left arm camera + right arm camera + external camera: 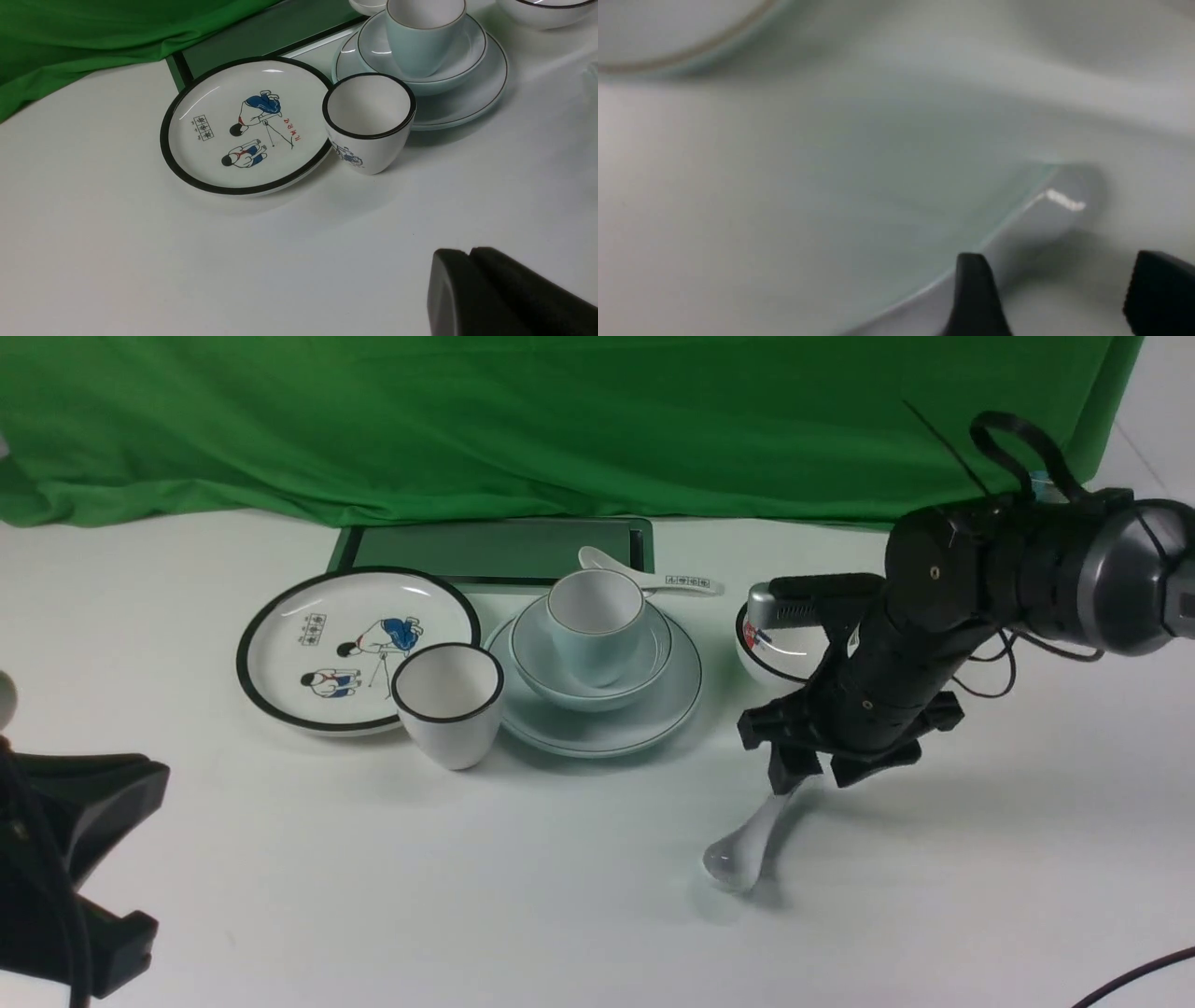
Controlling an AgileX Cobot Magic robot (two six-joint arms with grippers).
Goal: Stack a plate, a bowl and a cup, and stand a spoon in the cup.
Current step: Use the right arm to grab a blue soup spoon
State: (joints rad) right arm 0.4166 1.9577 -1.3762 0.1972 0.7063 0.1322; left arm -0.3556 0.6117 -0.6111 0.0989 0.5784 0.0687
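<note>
Here, you are looking at the last step: the plate point(597, 735) is carrying the bowl point(532, 663), the bowl is holding the cup point(596, 616), and only the spoon point(752, 849) is lying apart on the table point(420, 896), in front of the stack and to its right, scoop resting down and handle rising toward the right gripper point(829, 773). That gripper is hanging over the handle end with its fingers point(976, 298) spread, one just beside the handle, gripping nothing; the left gripper point(469, 261) is resting off to the side, fingers pressed together and empty. Next you are probably needing to centre and close on the handle, lift, and tip the spoon upright into the cup, steering clear of the marked spoon point(672, 581) lying just behind it. Dark characters are showing on that spoon's handle and on the cartoon plate point(280, 644), but all are appearing too small to read; no brand is showing.
</note>
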